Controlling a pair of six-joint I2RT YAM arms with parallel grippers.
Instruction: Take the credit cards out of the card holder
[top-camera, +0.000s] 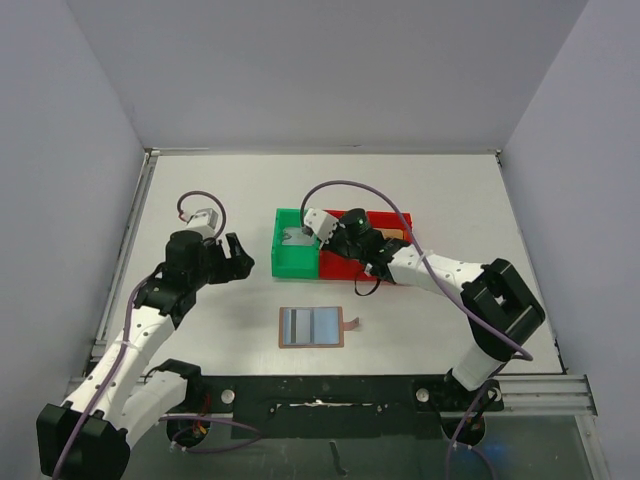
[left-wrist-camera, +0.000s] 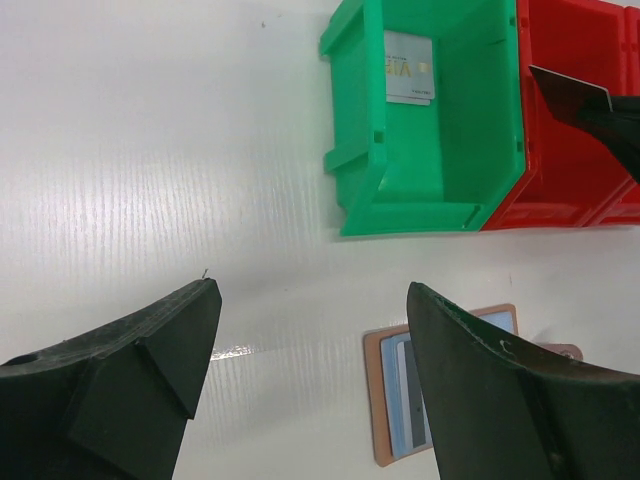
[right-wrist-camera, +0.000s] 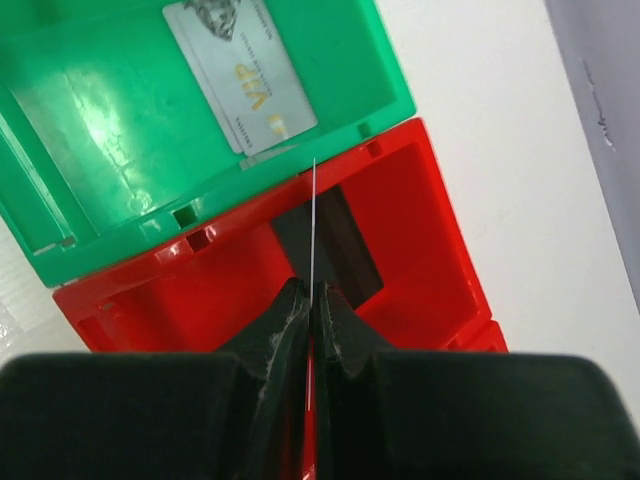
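Observation:
The tan card holder lies flat on the table with blue-grey cards in its slots; in the left wrist view it is partly behind my finger. My right gripper is shut on a thin card seen edge-on, held over the red bin. That card looks black in the left wrist view. A dark card-like rectangle lies on the red bin's floor below it. A silver-grey card lies in the green bin. My left gripper is open and empty above the table, left of the holder.
The green bin and red bin stand side by side behind the holder, with my right gripper over their shared wall. My left gripper hovers left of the green bin. A small tan strap sticks out of the holder's right side.

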